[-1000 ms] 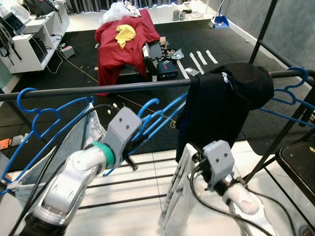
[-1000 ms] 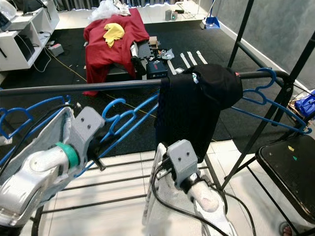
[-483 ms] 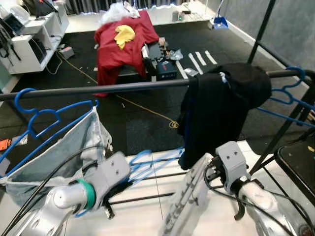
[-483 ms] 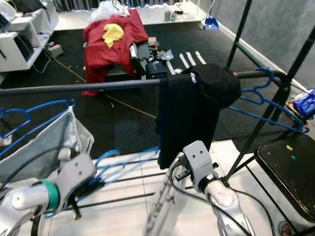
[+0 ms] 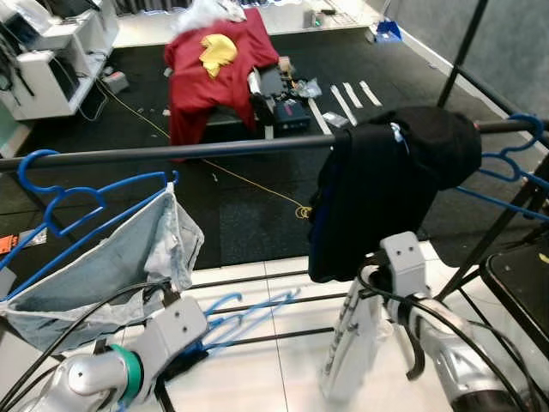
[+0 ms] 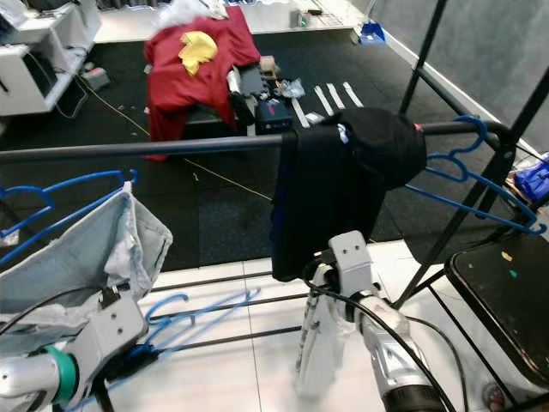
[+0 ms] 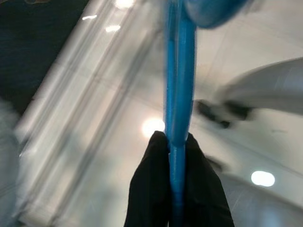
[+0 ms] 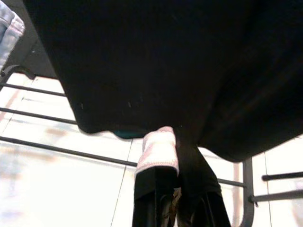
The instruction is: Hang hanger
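Reaching low over the white tiled floor [image 5: 283, 378], the left gripper [image 7: 177, 156] has its black fingers pressed onto a blue hanger [image 5: 249, 311], held well below the dark rail [image 5: 171, 153]. The right gripper [image 8: 173, 187] sits just under a black garment [image 5: 377, 197] draped on that rail, pinching a pale cloth [image 5: 352, 352] that hangs toward the floor. Two more blue hangers hang on the rail: one [image 5: 60, 206] carrying a grey-blue garment [image 5: 103, 275], one [image 5: 515, 163] at the right end. No writing is legible.
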